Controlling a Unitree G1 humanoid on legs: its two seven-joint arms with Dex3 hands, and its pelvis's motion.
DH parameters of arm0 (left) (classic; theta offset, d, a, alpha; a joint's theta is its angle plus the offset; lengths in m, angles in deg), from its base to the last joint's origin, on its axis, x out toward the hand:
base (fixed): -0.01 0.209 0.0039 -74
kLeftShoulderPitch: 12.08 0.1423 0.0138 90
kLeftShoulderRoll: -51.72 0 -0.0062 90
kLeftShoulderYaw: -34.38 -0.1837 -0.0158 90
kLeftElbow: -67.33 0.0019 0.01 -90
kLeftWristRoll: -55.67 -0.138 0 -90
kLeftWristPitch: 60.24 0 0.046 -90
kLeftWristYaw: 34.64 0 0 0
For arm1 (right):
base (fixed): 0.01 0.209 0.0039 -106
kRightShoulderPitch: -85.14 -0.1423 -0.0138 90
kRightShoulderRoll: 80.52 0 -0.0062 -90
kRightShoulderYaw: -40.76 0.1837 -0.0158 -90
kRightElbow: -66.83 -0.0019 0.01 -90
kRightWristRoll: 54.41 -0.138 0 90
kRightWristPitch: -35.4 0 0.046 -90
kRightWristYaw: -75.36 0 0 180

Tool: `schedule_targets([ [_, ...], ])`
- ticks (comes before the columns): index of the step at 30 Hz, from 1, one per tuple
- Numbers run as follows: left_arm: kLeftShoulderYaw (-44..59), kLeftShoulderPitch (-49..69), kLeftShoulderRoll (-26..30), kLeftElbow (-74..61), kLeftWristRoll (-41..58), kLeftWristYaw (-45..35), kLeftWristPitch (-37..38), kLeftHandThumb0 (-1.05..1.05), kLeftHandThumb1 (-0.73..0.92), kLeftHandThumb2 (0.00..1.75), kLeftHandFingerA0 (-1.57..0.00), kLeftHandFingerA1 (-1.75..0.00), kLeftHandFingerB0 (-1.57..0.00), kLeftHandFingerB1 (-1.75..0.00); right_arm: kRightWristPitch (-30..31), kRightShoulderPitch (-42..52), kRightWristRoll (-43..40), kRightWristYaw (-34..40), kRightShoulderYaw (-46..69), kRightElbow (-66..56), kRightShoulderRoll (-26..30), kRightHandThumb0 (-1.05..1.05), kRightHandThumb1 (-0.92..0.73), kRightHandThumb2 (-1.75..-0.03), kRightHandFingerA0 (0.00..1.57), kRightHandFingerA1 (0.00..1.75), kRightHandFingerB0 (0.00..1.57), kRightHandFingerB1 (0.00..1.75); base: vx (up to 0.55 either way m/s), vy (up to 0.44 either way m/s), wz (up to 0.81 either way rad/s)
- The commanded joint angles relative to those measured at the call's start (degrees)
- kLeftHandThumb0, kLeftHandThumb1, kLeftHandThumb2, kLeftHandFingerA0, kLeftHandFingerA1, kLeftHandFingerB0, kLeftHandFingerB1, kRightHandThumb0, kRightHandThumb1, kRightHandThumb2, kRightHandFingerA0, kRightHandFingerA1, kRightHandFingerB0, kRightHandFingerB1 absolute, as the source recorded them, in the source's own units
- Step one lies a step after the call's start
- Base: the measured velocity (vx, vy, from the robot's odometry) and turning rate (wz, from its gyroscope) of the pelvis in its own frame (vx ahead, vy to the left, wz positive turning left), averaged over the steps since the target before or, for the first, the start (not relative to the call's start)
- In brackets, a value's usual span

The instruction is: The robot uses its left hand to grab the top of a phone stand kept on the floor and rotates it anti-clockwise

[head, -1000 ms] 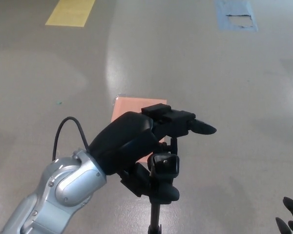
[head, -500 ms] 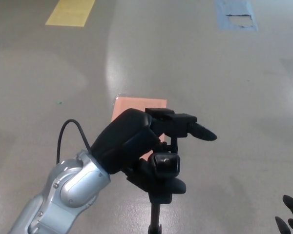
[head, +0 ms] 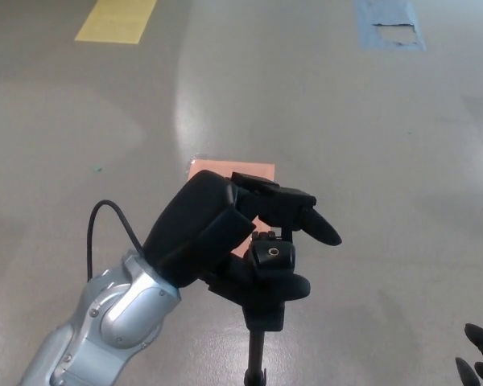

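- Floor [head: 322, 112]: smooth grey, glossy, with a pale streak of reflected light running up the middle of the head view.
- Markings: a yellow patch [head: 117, 20] at top left, a torn blue patch [head: 390, 24] at top right, and an orange patch [head: 225, 181] near centre, partly hidden behind the hand.
- Stand [head: 270, 277]: black, upright on a thin pole at lower centre; its foot is out of frame. The head sits in front of the orange patch.
- Left hand [head: 217, 229]: wrapped over the top of the stand, thumb below and fingers [head: 310, 217] curled over it, one tip pointing right and down. Silver forearm enters from lower left, with a black cable [head: 105, 221] looped above the wrist.
- Right hand [head: 479, 358]: only black fingertips show at the lower right corner, well apart from the stand; cannot tell whether spread or closed.
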State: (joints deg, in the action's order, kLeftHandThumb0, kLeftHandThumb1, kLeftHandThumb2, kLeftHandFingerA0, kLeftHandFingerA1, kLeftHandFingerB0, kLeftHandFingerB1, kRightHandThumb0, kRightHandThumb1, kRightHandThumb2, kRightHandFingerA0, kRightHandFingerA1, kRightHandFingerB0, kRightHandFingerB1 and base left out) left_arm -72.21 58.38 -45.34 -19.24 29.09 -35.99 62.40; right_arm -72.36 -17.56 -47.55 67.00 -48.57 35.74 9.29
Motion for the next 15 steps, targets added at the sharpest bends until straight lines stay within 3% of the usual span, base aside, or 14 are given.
schedule_targets([
  [1, 0.4, -0.2, 0.3, 0.3, -1.8, 2.4, 1.3, -0.59, 0.48, 0.56, -1.07, -0.6, -1.0, -0.54, 0.3, -0.3, -0.4, 0.0, 0.3, 0.3, 0.8, -0.71, -0.73, -0.94, 0.0, 0.25, 0.0, 0.12, 0.0, 0.0, 0.0],
  [3, 0.4, -0.3, 0.4, 0.1, -1.8, 2.2, 0.9, -0.62, 0.46, 0.55, -1.06, -0.59, -1.0, -0.53, 0.4, -0.5, 0.0, 0.3, 0.1, 0.3, 0.9, -0.73, -0.73, -0.95, 0.0, 0.25, 0.0, 0.13, 0.0, 0.0, 0.0],
  [4, 0.3, -0.3, 0.6, 0.2, -1.5, 2.1, 1.2, -0.67, 0.35, 0.8, -0.96, -0.69, -0.92, -0.64, 0.2, -0.5, 0.1, 0.3, 0.0, 0.3, 1.0, -0.72, -0.74, -0.93, 0.0, 0.24, 0.0, 0.12, 0.0, 0.0, 0.0],
  [8, 0.4, -0.2, 0.7, 0.2, -0.8, 1.7, 1.3, -0.71, 0.36, 0.81, -0.97, -0.69, -0.93, -0.63, 0.0, -0.4, 0.4, 0.3, -0.3, 0.1, 1.1, -0.72, -0.74, -0.94, 0.0, 0.24, 0.0, 0.13, 0.0, 0.0, 0.0],
  [9, 0.4, -0.1, 0.7, 0.1, -0.7, 1.7, 1.1, -0.75, 0.37, 0.8, -0.98, -0.68, -0.93, -0.62, 0.1, -0.4, 0.5, 0.3, -0.4, -0.1, 1.1, -0.68, -0.92, -0.76, 0.02, 0.22, 0.0, 0.1, 0.0, 0.0, 0.0],
  [13, 0.4, -0.2, 0.5, 0.4, -0.5, 1.8, 1.2, -0.75, 0.36, 0.8, -1.0, -0.69, -0.94, -0.62, 0.0, -0.4, 0.3, 0.2, -0.3, -0.1, 1.1, -0.68, -0.92, -0.75, 0.02, 0.22, 0.0, 0.1, 0.0, 0.0, 0.0],
  [14, 0.4, 0.0, 0.4, 0.2, -0.1, 1.5, 0.7, -0.64, 0.43, 0.54, -1.1, -0.59, -1.0, -0.52, 0.0, -0.5, 0.1, 0.2, -0.3, 0.1, 1.1, -0.73, -0.75, -0.96, 0.0, 0.24, 0.0, 0.14, 0.0, 0.0, 0.0],
  [15, 0.4, 0.1, 0.3, 0.2, 0.1, 1.4, 0.6, -0.64, 0.43, 0.54, -1.1, -0.59, -1.0, -0.52, 0.0, -0.6, 0.1, 0.1, -0.2, 0.2, 1.1, -0.73, -0.75, -0.96, 0.0, 0.24, 0.0, 0.14, 0.0, 0.0, 0.0],
])
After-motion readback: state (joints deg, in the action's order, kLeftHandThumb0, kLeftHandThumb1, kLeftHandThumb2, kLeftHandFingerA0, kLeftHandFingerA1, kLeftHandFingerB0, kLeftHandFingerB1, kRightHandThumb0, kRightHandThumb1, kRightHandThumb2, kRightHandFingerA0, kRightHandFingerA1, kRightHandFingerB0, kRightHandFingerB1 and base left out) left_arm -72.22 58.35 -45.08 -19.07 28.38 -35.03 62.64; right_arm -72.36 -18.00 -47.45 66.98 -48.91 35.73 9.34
